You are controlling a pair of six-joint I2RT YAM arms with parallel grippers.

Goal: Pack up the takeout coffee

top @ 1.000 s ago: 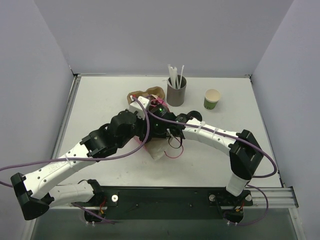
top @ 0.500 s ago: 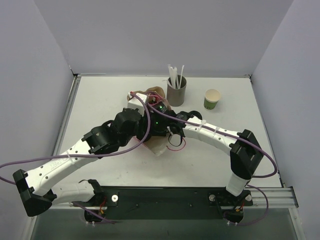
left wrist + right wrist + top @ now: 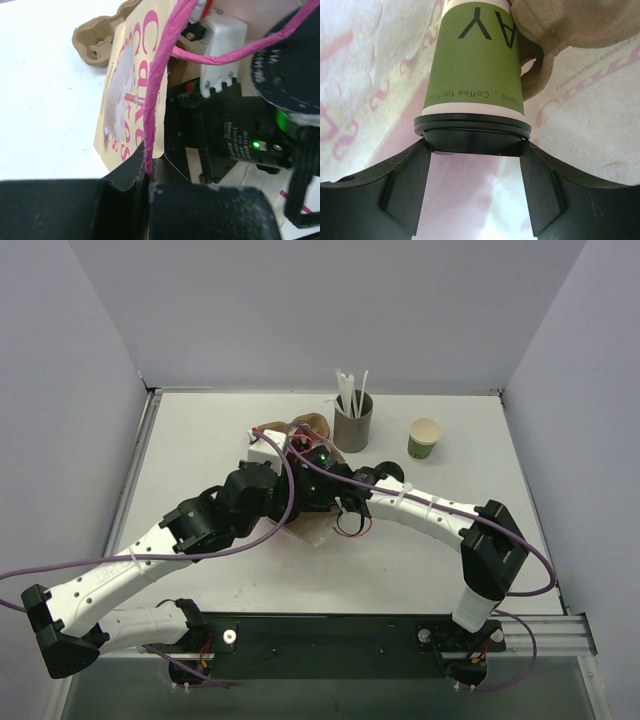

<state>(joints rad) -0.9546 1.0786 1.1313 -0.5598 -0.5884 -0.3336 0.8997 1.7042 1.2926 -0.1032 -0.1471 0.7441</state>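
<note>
Two grippers are occupied at the paper bag [image 3: 125, 85]. The left gripper [image 3: 149, 175] is pinched fully closed on the pink handle [image 3: 160, 75]. Inside the bag, the green cup [image 3: 475, 65] is clasped at its black lid [image 3: 472, 132] by the half-spread right gripper [image 3: 474, 150], beside a pulp carrier [image 3: 560, 25].

The takeout coffee cup [image 3: 475, 65], centre of the right wrist view, is matt green paper. Its lid [image 3: 472, 132] is smooth black plastic, faintly glossy. The bag [image 3: 365, 75] around it is creased pale paper printed pink. In the left wrist view the bag's handle [image 3: 160, 85] is twisted pink paper cord, and the cup carrier [image 3: 97, 37] at upper left is rough brown moulded pulp. The worktop [image 3: 45, 100] is smooth matt white. The left end effector [image 3: 148, 182], at the bottom, is matt black plastic, scuffed pale.
</note>
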